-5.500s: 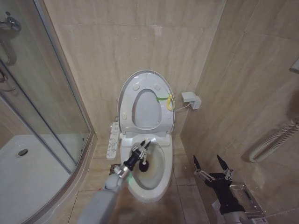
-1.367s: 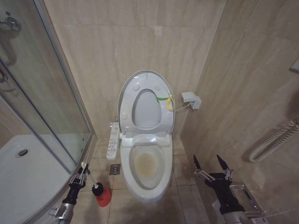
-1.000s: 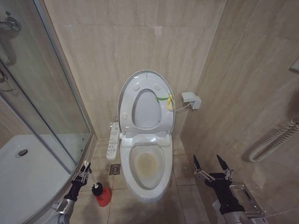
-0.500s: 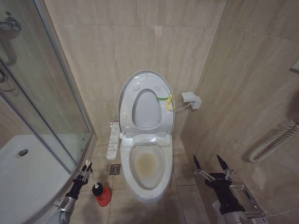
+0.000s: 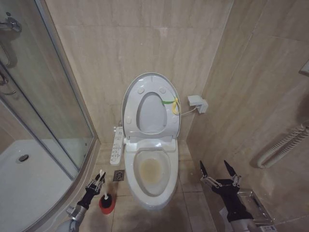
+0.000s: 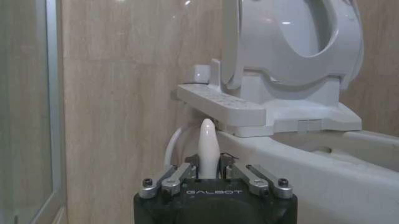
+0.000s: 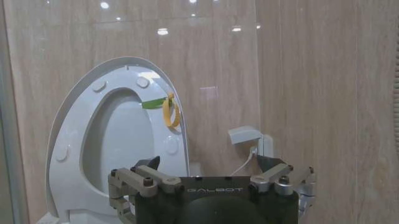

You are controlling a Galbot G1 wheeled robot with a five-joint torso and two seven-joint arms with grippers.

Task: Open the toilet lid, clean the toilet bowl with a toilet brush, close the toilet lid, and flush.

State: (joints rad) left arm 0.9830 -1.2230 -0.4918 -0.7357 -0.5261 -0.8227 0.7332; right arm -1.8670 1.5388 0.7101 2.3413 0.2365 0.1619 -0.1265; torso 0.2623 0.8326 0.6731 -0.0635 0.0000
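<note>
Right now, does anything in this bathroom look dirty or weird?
Yes. The toilet bowl has a brownish-yellow stain at its bottom. A yellow-green strap is tied on the raised toilet lid, which is unusual. The left gripper holds the toilet brush in its red holder on the floor.

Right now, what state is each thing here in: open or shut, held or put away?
toilet lid: raised, leaning upright against the wall.
toilet bowl: uncovered, yellowish stain inside.
toilet brush: head down in the red holder, handle gripped.
red holder: upright on the floor.
left end effector: shut on the brush handle.
right end effector: open, holding nothing.
</note>
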